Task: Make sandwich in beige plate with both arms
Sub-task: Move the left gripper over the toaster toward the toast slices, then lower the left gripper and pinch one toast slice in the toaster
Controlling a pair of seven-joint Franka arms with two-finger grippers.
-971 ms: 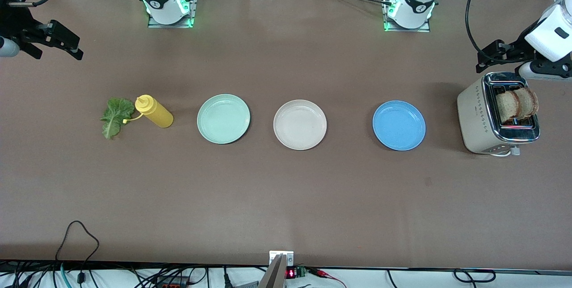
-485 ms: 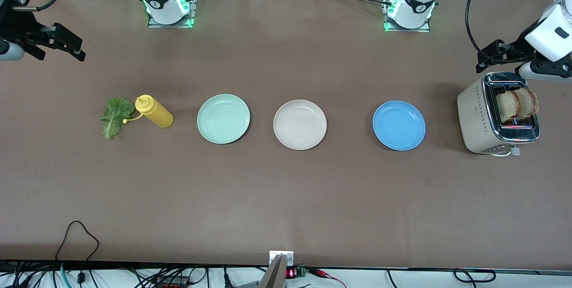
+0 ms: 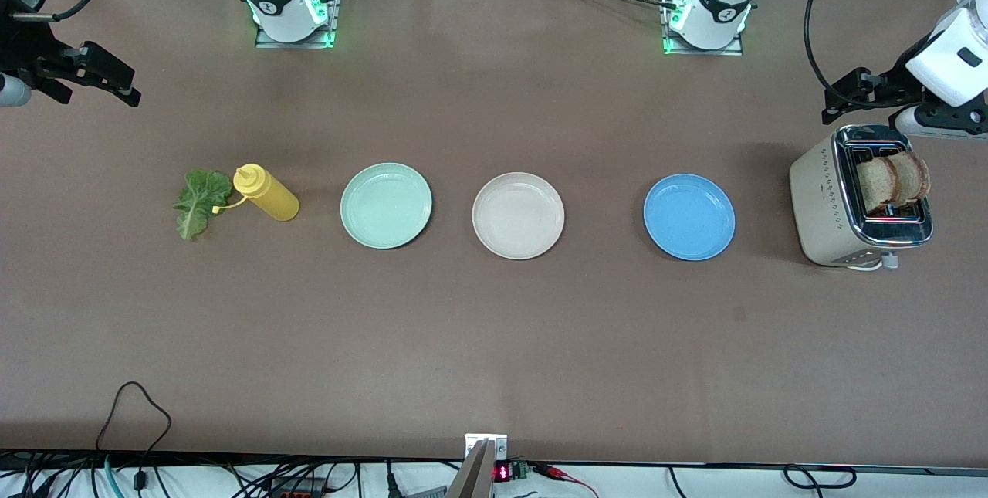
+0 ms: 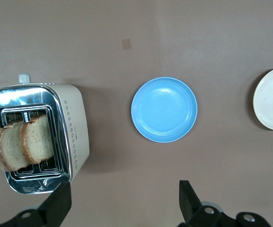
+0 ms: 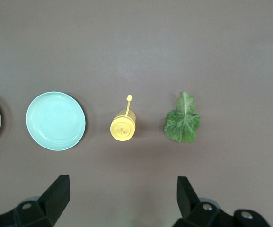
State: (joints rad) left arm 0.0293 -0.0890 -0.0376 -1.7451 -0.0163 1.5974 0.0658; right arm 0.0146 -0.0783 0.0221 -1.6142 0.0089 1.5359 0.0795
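Nothing of the sandwich was yet in the round pale beige plate (image 3: 518, 215), which lay bare in the middle of the brown desk (image 3: 494, 343), between the mint-green plate (image 3: 386, 205) and the blue plate (image 3: 689, 217). The two light brown bread slices (image 3: 894, 181) stood upright in the slots of the cream and chrome toaster (image 3: 830, 204) at my left arm's end. The ruffled green lettuce leaf (image 3: 199, 201) lay flat at my right arm's end, just beside the yellow squeeze bottle (image 3: 266, 192).

My left gripper (image 4: 124, 201) hung over the desk near the toaster, its fingers spread wide and holding nothing. My right gripper (image 5: 122, 196) was also spread and empty, high over the desk near the leaf.

I judged two risks. The slices stood close together, so a finger could push the second one or tip the toaster. The thin leaf could slide, and the bottle beside it could be knocked.

Compared with one second before, only my right gripper had shifted slightly; all things rested as before.
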